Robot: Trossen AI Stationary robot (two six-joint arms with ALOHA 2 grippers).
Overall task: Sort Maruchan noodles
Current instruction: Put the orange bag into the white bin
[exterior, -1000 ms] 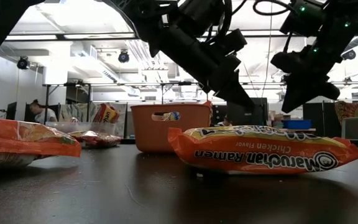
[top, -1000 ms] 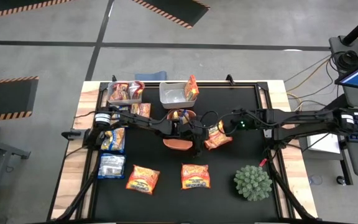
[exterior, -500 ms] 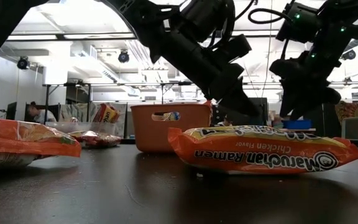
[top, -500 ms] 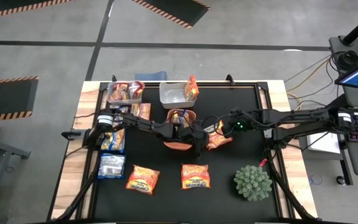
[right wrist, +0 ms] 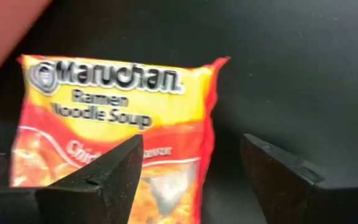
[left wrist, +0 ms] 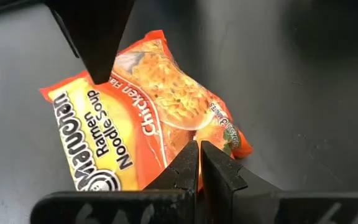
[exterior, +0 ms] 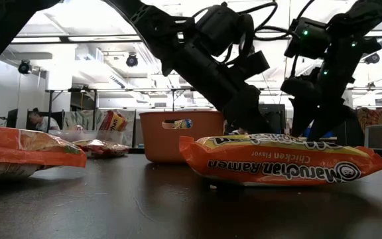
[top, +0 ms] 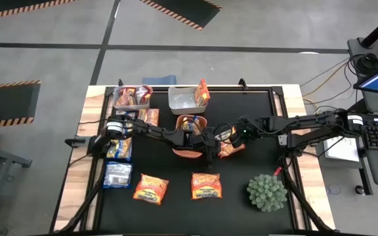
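Lying flat on black table (top: 254,118) at centre, just right of orange tray (top: 190,151): chicken noodle packet (top: 229,146), long axis fore-aft, directly under right gripper (top: 231,134), fingers (right wrist: 107,171) spread astride, ungripped; left gripper (top: 207,156) adjacent, fingers (left wrist: 219,174) closed, empty.

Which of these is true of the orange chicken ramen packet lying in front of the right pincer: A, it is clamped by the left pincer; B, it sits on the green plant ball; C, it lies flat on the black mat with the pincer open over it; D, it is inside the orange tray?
C: the right wrist view shows the orange chicken packet lying on the black mat with the right pincer spread open, nothing between its fingers.
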